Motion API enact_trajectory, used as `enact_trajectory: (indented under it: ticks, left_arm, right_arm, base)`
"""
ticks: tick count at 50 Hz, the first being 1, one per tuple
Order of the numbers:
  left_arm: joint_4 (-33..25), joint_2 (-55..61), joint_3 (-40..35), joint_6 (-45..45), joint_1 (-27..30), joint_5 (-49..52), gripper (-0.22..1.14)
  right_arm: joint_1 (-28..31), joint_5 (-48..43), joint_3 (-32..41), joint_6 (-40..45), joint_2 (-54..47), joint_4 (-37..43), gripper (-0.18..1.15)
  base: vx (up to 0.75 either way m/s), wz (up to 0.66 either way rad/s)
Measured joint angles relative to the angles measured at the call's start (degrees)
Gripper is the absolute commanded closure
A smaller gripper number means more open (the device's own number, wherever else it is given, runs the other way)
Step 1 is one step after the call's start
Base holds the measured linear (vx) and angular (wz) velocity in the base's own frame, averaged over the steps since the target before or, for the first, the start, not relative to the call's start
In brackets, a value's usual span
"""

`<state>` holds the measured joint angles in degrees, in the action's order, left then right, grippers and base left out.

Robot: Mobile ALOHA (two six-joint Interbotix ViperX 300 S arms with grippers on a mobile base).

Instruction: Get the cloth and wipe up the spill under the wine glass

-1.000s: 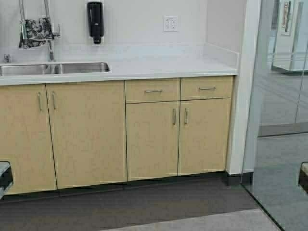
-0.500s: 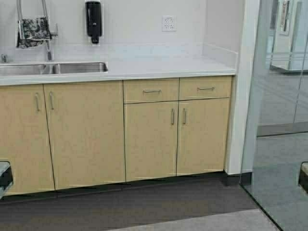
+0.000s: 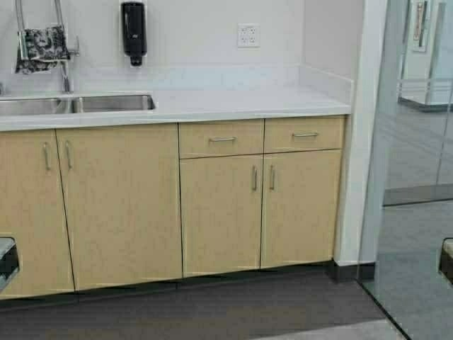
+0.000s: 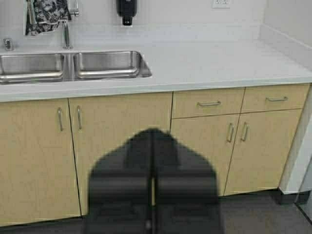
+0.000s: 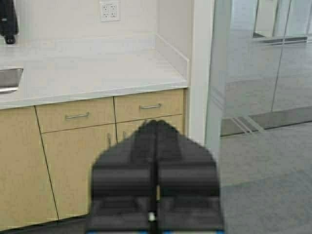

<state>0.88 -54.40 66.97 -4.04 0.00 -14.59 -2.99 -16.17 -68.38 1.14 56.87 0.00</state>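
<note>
White laminate tabletop [image 3: 233, 103] runs wall to wall above tan cabinets [image 3: 120, 202], with a steel sink [image 3: 78, 105] set in at its left. Over the sink's faucet [image 3: 62, 67] hangs the cloth [image 3: 42, 46], draped so its long axis runs sideways across the faucet. No wine glass shows in any view. Both arms sit high: the left gripper [image 4: 152, 187] and right gripper [image 5: 155, 187] each have jaws pressed together. Judged from here, pulling the cloth sideways could snag it on the faucet or drop it into the sink.
</note>
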Motion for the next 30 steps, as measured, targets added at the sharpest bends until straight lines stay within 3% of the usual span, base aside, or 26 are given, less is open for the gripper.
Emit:
enact_trajectory:
  ticks: [30]
  left_arm:
    - [1.05, 2.11, 0.7, -1.14, 0.09, -3.25, 0.89]
  right_arm:
    - [0.0, 0.0, -0.18, 0.18, -0.09, 0.0, 0.92]
  base:
    - [0.38, 0.2]
